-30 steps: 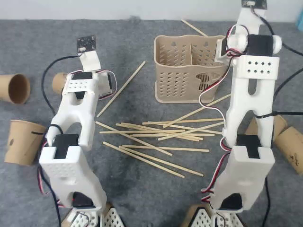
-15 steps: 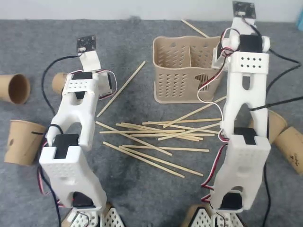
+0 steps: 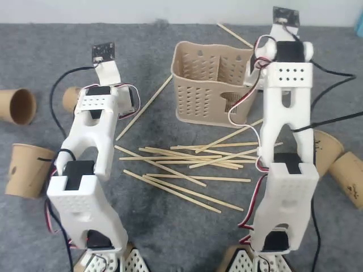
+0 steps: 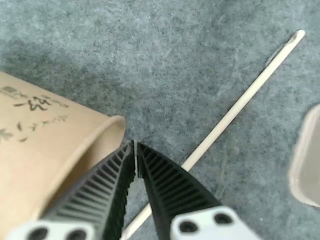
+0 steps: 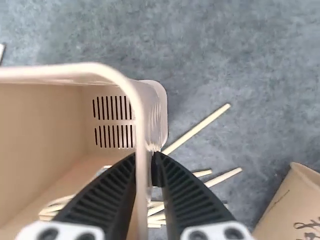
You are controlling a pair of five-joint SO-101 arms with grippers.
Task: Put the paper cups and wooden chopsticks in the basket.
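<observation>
1. Gripping the right wall of the beige slotted plastic basket (image 5: 50, 135), the right claw (image 5: 148, 162) has its jaws pinched narrow on the rim, one inside and one outside.
2. Over the last second the basket has slid left across the grey felt worktop (image 3: 181, 238) and turned. Its left side is now nearer the lone thin wooden chopstick (image 3: 146, 106) lying at the far left. The right arm has swung left with it and come down.
3. The loose pile of pale wooden chopsticks (image 3: 193, 158) in the middle lies as it did, on the near side of the basket, and none is lifted.
4. The brown paper cups (image 3: 25, 170) on their sides at the left edge, and the pair at the right edge, have not moved.
5. The left claw (image 4: 135, 145) keeps still, jaws almost shut and holding nothing. Its tips are just beside the rim of another brown paper cup (image 4: 50, 150).
6. This looks like repositioning the container, not filling it, so the loading of cups and chopsticks seems to lie wholly ahead.
</observation>
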